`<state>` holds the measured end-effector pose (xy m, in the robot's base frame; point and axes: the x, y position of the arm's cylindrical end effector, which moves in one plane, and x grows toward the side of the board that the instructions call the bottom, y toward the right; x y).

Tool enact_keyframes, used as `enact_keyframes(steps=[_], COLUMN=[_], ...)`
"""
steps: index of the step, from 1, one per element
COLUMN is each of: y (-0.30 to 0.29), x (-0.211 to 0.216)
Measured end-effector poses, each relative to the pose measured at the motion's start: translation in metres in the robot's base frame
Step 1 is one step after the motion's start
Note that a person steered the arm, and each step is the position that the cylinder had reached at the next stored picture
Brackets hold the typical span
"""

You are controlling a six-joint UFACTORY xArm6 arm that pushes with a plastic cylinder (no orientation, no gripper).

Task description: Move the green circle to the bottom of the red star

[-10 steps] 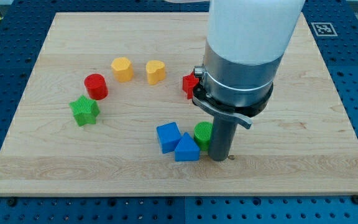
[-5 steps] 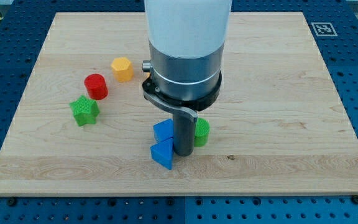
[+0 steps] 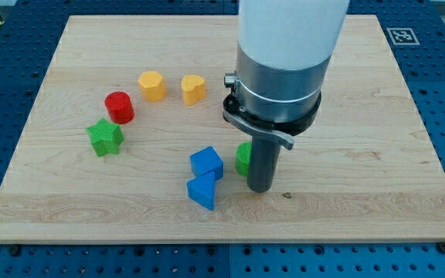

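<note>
The green circle (image 3: 242,158) sits right of the blue blocks, partly hidden behind my rod. My tip (image 3: 259,188) rests on the board just right of and below the green circle, touching or nearly touching it. The red star is hidden behind the arm's body. The blue cube (image 3: 206,163) and the blue triangle (image 3: 202,191) lie left of my tip.
A yellow hexagon (image 3: 152,85) and a yellow heart (image 3: 193,89) lie toward the view's top. A red cylinder (image 3: 119,106) and a green star (image 3: 105,137) lie at the left. The wooden board (image 3: 377,154) ends in blue perforated table.
My rod swept left between the blue blocks and green circle, then back right. The blue triangle was pushed left and down. The green circle shifted slightly left.
</note>
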<state>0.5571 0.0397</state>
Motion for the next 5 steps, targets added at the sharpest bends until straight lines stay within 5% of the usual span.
enact_keyframes(steps=[5], y=[-0.018], x=[-0.014])
